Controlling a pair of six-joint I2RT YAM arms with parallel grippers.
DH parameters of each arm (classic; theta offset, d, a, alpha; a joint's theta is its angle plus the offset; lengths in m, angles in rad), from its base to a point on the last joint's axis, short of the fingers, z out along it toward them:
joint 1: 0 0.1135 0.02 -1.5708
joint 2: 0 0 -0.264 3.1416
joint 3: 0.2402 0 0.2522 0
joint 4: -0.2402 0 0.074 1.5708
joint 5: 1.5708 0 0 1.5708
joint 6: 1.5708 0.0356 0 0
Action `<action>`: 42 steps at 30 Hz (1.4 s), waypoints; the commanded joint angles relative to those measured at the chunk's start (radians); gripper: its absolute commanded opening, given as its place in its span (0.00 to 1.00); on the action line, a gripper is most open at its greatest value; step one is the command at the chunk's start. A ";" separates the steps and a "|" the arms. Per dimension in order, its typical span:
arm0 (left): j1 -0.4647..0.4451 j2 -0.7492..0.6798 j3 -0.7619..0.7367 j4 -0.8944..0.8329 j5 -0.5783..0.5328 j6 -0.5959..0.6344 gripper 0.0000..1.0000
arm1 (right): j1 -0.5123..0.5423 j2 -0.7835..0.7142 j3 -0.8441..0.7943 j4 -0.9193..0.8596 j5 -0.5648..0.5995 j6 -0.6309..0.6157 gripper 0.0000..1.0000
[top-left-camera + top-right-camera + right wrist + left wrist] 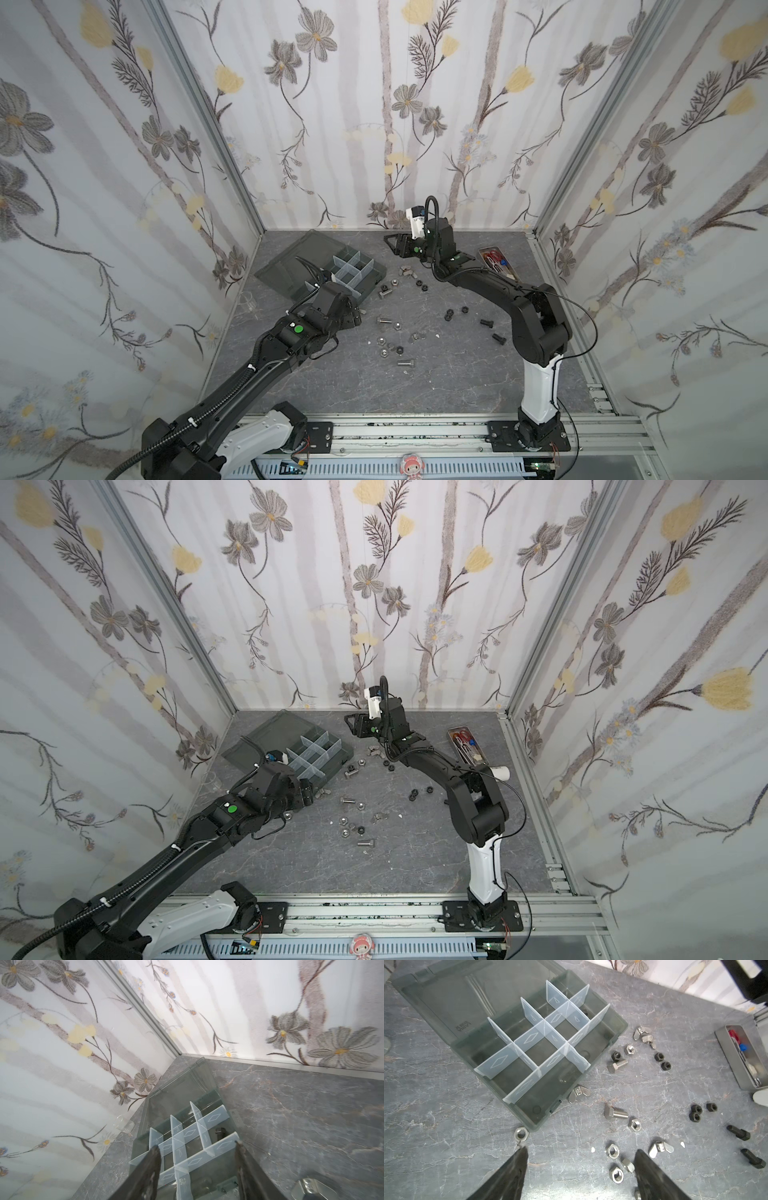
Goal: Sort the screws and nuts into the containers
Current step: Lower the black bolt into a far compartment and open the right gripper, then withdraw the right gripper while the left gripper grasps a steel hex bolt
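Two released, empty grippers: left gripper [580,1149] just beside a silver nut [521,1134], right gripper [196,1145] near the organizer box [231,1118].

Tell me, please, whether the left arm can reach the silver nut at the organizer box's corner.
Probably yes: the silver nut lies uncovered just off the left arm's open jaws; the organizer box beside it may crowd them.

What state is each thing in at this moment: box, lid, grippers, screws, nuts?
Box, open, compartments nearly empty.
Lid, folded back flat on the table.
Left gripper, open, empty.
Right gripper, open, empty, above the box.
Screws, mostly loose on the table; one black screw in a compartment.
Nuts, scattered loose on the table.
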 commanded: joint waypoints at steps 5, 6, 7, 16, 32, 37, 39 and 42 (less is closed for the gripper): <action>-0.059 0.091 0.022 -0.011 -0.018 -0.012 0.85 | -0.051 -0.201 -0.239 0.026 0.011 -0.021 0.61; -0.066 0.100 0.019 -0.006 -0.017 -0.017 0.86 | -0.057 -0.224 -0.272 0.026 0.010 -0.024 0.61; -0.072 0.106 0.017 -0.002 -0.018 -0.019 0.86 | -0.063 -0.247 -0.297 0.026 0.011 -0.029 0.62; -0.107 0.188 -0.006 0.056 -0.019 -0.029 0.89 | -0.117 -0.455 -0.514 0.006 0.028 -0.035 0.64; -0.128 0.429 0.040 0.150 0.023 0.014 0.91 | -0.131 -0.671 -0.835 0.069 0.103 0.015 0.67; -0.132 0.512 0.100 0.135 0.014 0.035 0.91 | -0.131 -0.701 -0.879 0.087 0.107 0.034 0.67; -0.135 0.546 0.132 0.130 0.016 0.043 0.91 | -0.131 -0.716 -0.899 0.103 0.116 0.038 0.67; -0.142 0.601 0.176 0.118 0.009 0.055 0.91 | -0.132 -0.722 -0.906 0.105 0.123 0.036 0.68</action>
